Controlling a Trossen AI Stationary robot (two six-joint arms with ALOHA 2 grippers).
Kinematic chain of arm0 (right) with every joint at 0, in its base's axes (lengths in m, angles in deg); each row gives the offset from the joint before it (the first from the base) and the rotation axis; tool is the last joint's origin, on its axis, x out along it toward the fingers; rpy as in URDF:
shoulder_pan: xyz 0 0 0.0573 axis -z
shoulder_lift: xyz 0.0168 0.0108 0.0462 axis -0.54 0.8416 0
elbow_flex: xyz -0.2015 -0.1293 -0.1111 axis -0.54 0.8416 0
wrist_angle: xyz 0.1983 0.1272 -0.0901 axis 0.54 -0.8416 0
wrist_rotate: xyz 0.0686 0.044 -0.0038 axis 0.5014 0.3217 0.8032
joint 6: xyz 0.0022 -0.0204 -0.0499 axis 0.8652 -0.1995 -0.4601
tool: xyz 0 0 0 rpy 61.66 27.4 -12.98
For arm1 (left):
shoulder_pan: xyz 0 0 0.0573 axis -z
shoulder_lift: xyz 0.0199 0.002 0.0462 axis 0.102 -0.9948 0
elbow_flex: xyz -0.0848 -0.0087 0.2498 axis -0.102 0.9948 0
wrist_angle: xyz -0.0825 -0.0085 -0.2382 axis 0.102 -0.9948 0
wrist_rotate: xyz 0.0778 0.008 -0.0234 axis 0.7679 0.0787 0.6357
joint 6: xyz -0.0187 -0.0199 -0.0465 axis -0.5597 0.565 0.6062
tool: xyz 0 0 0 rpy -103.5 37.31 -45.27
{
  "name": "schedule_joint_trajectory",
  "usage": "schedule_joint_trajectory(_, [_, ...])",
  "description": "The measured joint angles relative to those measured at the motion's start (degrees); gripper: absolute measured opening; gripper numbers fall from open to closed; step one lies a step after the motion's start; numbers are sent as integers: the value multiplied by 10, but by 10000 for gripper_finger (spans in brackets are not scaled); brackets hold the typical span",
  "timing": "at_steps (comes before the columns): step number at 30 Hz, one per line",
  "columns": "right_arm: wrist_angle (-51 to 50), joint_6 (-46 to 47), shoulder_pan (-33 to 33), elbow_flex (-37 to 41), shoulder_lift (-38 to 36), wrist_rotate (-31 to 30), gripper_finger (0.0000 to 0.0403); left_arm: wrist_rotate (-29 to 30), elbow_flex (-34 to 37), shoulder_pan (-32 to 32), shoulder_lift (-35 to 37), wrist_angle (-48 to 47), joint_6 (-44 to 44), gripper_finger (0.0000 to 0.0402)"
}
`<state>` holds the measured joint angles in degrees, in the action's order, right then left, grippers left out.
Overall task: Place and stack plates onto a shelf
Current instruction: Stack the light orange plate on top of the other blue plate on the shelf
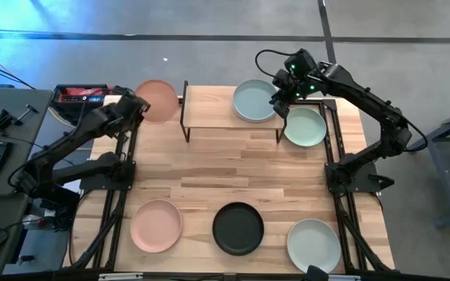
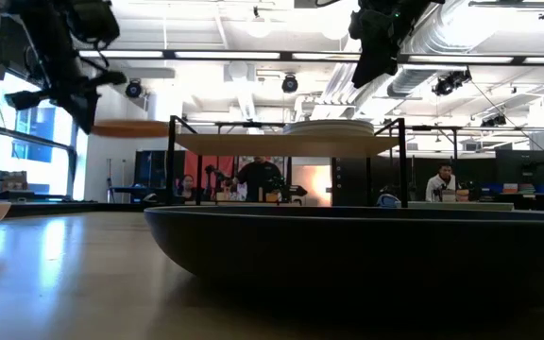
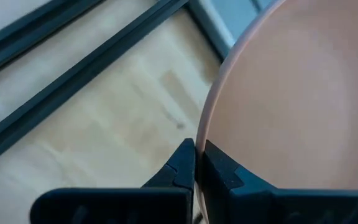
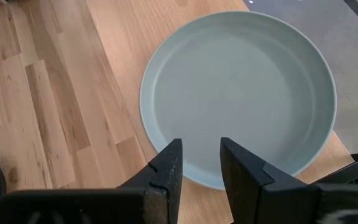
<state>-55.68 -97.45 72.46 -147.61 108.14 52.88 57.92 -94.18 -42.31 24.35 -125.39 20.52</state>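
We see the left tool (image 1: 137,105) reaching just off the left end of the shelf (image 1: 213,109), pinched on the rim of a peach plate (image 1: 158,100) held level in the air at shelf-top height. Our right tool (image 1: 281,100) hovers above the shelf's right end, fingers narrowly parted and empty, over a pale grey-blue plate (image 1: 252,100) lying there.

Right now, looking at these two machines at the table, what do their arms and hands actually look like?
Both are dark, nearly black, jointed arms. The right arm has a black cable looping off its wrist and small green lights there. Each ends in a hand with two flat, blocky black fingers: the left hand and the right hand.
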Motion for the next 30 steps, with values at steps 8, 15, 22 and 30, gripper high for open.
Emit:
schedule_joint_trajectory(8, [0, 0, 0, 0, 0, 0, 87, 22, -64, 0, -1, 0, -36, 0])
schedule_joint_trajectory(15, [0, 0, 0, 0, 0, 0, 87, 22, -115, 26, -14, 12, -83, 0])
schedule_joint_trajectory(22, [0, 13, 0, 0, 0, 0, 87, 22, -171, 81, -56, 36, -141, 0])
schedule_joint_trajectory(30, [-25, 86, 0, 0, 0, 0, 87, 18, -227, 150, -115, 36, -188, 0])
